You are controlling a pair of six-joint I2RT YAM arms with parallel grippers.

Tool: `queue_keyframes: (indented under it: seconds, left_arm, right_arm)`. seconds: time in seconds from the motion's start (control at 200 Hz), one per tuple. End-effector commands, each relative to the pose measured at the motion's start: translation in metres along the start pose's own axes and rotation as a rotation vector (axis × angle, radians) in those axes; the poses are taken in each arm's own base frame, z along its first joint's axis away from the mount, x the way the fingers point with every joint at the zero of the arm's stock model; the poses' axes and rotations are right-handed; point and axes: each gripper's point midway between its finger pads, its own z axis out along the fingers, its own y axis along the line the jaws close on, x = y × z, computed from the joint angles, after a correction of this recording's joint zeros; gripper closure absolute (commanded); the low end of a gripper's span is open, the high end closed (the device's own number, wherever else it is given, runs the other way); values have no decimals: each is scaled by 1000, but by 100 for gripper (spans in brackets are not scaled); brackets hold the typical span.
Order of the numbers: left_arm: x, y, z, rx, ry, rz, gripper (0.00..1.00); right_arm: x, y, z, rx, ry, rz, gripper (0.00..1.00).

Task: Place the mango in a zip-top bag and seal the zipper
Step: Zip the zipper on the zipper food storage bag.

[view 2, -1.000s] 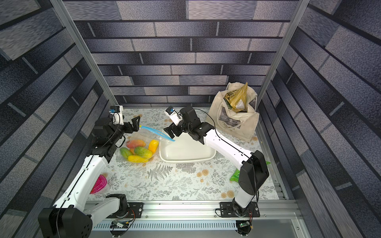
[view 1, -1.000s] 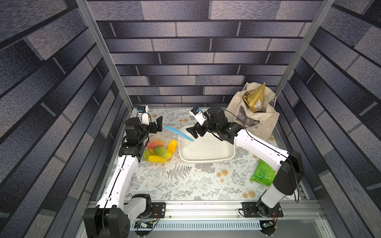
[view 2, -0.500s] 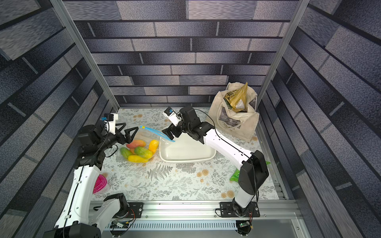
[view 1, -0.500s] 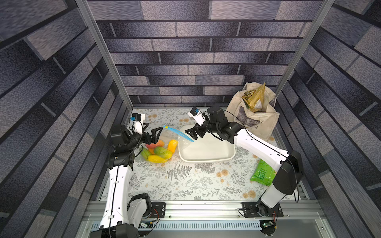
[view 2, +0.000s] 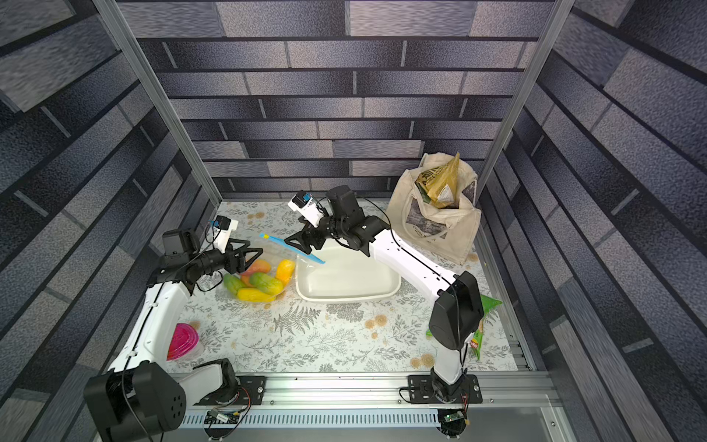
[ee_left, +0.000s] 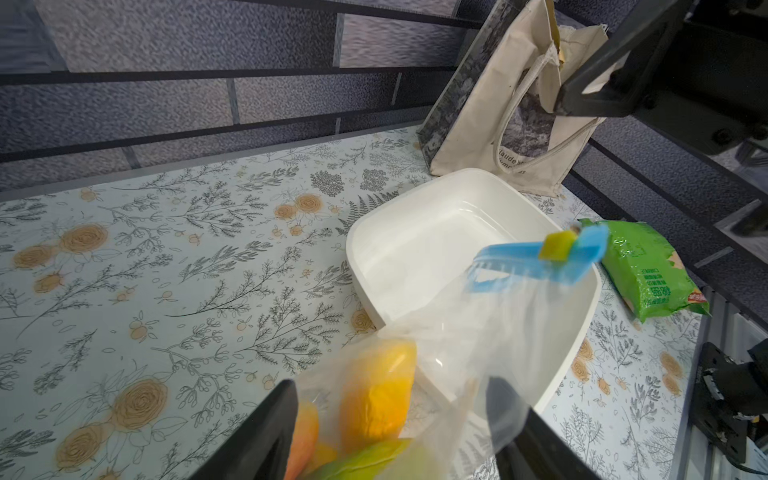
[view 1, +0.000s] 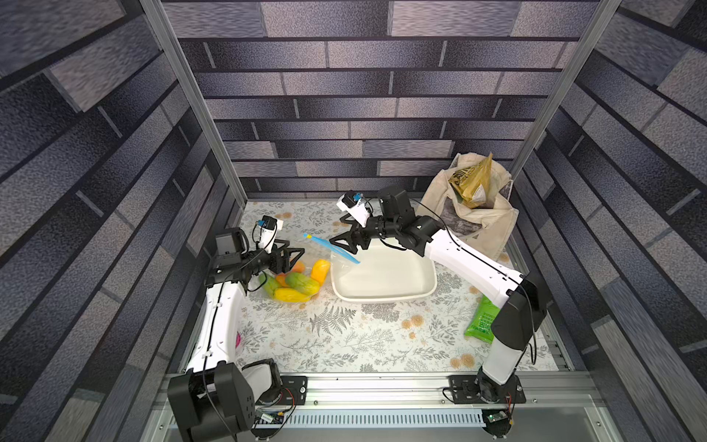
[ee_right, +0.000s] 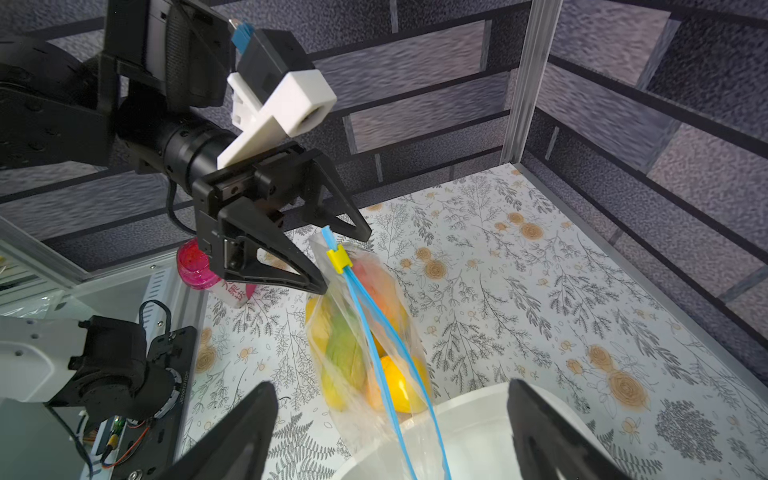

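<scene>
A clear bag of mangoes was seen lying on the desk, its mouth raised over a white tray's rim. The left fingers were held part-way apart around the bag's film, short of the yellow slider; no pinch could be made out. The right fingers were spread wide and empty, the blue zipper running between them untouched. The film was judged thin, slippery and floppy, the fruit heavy. The stiffer zipper strip was judged the best hold.
</scene>
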Motion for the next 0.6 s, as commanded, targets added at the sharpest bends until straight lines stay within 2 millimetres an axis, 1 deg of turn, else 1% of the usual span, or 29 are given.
queue_keyframes:
  seconds: [0.0,0.04,0.08,0.13,0.18,0.255,0.296,0.331,0.341,0.396,0.441,0.486,0.536,0.596]
  left_arm:
    - [-14,-14,4,56,-13,90,43]
    - [-15,-15,6,53,-19,100,54]
    - [-18,-17,8,59,-29,110,60]
    - [-21,-19,10,61,-33,120,64]
    - [-23,-22,11,62,-34,132,68]
    - [-23,-22,13,50,-25,140,71]
    - [-24,-23,12,56,-22,144,75]
    - [-24,-24,12,59,-18,142,78]
    - [-24,-24,12,60,-19,143,79]
    - [-25,-25,12,59,-17,143,84]
    - [-25,-26,11,59,-16,143,89]
    - [-26,-26,10,54,-18,148,91]
    - [-27,-27,9,51,-20,154,100]
    - [-28,-29,7,52,-22,163,100]
  right_arm:
    - [0,14,11,-95,25,-15,15]
    - [-1,13,15,-103,29,-21,16]
    - [-2,11,18,-106,33,-30,17]
    - [-4,11,21,-118,34,-44,21]
    - [-7,10,23,-129,30,-54,23]
    - [-9,14,28,-174,32,-72,27]
    - [-10,15,30,-192,33,-78,31]
    - [-16,18,27,-210,19,-92,35]
    - [-6,14,35,-217,36,-77,35]
    - [-5,15,41,-241,37,-79,39]
    - [-6,17,42,-265,32,-84,40]
    - [-7,19,43,-289,31,-86,40]
    - [-6,24,44,-328,36,-90,41]
    - [-7,25,46,-343,37,-91,40]
